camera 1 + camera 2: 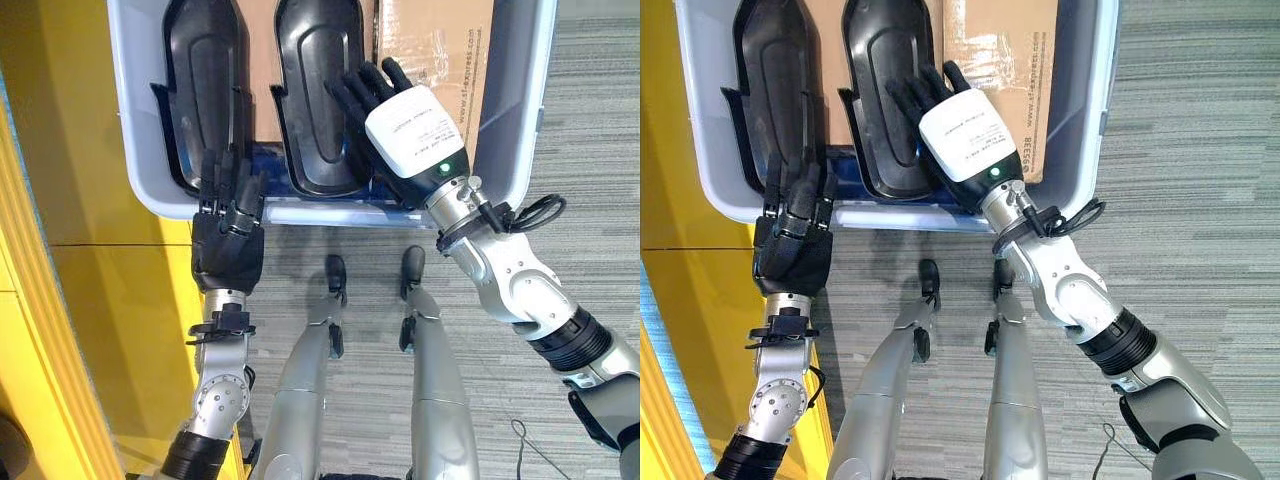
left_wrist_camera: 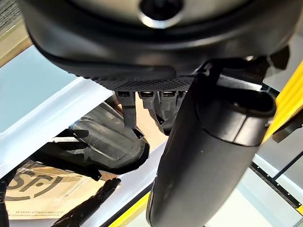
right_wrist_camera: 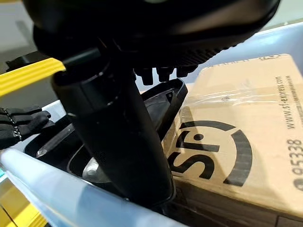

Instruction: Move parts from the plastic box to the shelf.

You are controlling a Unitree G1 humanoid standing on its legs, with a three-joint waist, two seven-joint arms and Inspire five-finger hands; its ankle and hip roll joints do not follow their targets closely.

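Item: two black moulded parts, lying side by side in the plastic box [image 1: 140,150] at twelve o'clock in the head views, beside a cardboard carton [image 1: 440,50] at one o'clock. Left part [image 1: 205,90]: the left hand [image 1: 228,235] reaches over the box's near rim at nine o'clock, fingers laid onto the part's lower end; whether they are curled round its edge I cannot tell. Right part [image 1: 315,100]: the right hand [image 1: 400,115], white-backed, rests on its carton-side flank, fingers extended onto the shell, with no closed grasp evident (a touch, as far as shown). Handling, judged: thin, hollow plastic shells, probably light and fairly stiff, glossy and so liable to slip; the raised rim at the long edge looks the best purchase, thumb inside, fingers outside. View notes: the right wrist view shows the right part's upturned lip [image 3: 175,92] tight against the carton, which the head views flatten; the left wrist view shows one part's smooth upper face.
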